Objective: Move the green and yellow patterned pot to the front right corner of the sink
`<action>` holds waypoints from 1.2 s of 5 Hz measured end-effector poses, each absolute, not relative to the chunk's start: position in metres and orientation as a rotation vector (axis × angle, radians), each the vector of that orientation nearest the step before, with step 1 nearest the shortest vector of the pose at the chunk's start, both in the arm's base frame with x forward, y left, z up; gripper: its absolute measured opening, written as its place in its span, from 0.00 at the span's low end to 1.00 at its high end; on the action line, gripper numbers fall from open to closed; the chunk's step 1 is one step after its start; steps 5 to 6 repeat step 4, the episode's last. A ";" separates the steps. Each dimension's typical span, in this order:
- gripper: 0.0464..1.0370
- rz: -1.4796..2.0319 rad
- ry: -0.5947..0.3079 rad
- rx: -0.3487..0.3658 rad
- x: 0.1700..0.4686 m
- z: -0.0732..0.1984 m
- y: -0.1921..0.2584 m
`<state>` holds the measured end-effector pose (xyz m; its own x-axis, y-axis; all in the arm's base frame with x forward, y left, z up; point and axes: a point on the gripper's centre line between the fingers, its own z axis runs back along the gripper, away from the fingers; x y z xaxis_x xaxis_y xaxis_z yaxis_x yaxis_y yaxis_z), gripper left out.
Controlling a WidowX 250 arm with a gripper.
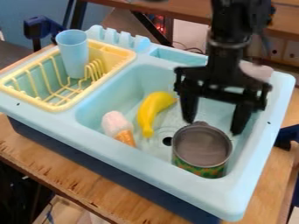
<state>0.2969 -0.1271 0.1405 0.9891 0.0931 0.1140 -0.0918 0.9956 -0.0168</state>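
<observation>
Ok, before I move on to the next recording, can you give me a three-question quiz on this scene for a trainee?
1. True or false: the blue cup stands in the yellow rack.
2. Which thing is the tool nearest to?
A) the blue cup
B) the can with the patterned side
C) the ice cream cone
3. Which yellow fruit lies in the sink, beside the ice cream cone?

Key: 1. True. 2. B. 3. The banana.
</observation>
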 end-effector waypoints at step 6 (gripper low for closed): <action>0.96 -0.087 0.214 0.142 0.253 0.224 -0.083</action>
